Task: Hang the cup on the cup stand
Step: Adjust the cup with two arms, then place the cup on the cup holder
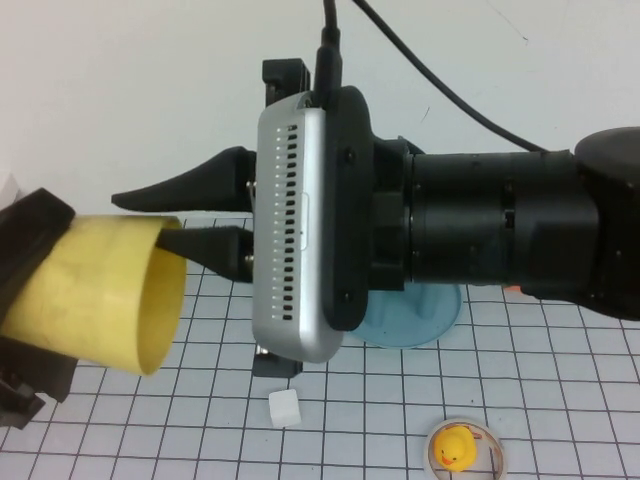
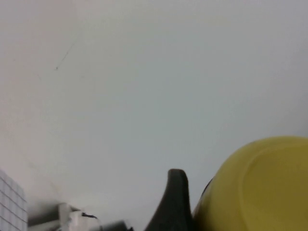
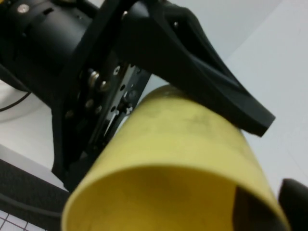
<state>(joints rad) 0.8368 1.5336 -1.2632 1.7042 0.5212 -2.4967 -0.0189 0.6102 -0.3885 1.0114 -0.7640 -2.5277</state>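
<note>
— Where's the left claw (image 1: 30,290)?
— At nine o'clock, its black fingers (image 3: 211,82) closed around a yellow plastic tumbler (image 1: 105,290).
— The right claw (image 1: 165,215)?
— Raised at centre, pointing toward nine o'clock, fingers parted.

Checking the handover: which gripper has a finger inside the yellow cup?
The right gripper, reaching in from the right, straddles the cup rim; the left gripper, at left, clasps its base end.

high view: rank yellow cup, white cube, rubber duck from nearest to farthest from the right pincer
From the right pincer, up at centre-left:
1. Yellow cup, held by the left pincer; one right fingertip sits inside its rim.
2. White cube, on the table, below.
3. Rubber duck, lower right.
</note>
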